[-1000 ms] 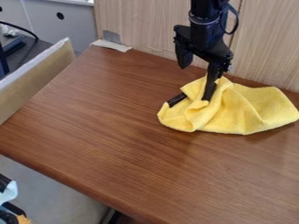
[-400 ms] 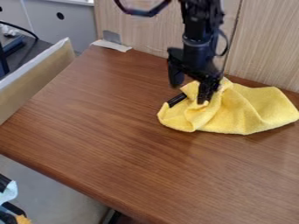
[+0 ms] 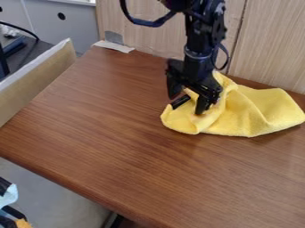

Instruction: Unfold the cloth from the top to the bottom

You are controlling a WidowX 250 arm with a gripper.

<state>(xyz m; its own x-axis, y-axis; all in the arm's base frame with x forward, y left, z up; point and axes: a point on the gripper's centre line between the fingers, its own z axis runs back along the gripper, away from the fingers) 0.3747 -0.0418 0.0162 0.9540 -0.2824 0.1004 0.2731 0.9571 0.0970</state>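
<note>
Crumpled yellow fabric cloth: bunched on the brown wooden table, near its panelled edge | black two-finger gripper: low over that same part of the table, at the cloth's folds | jaws: wide apart (a short black piece lies between)

Brown table with crumpled yellow cloth, black object against it, pale strip at far corner
</note>
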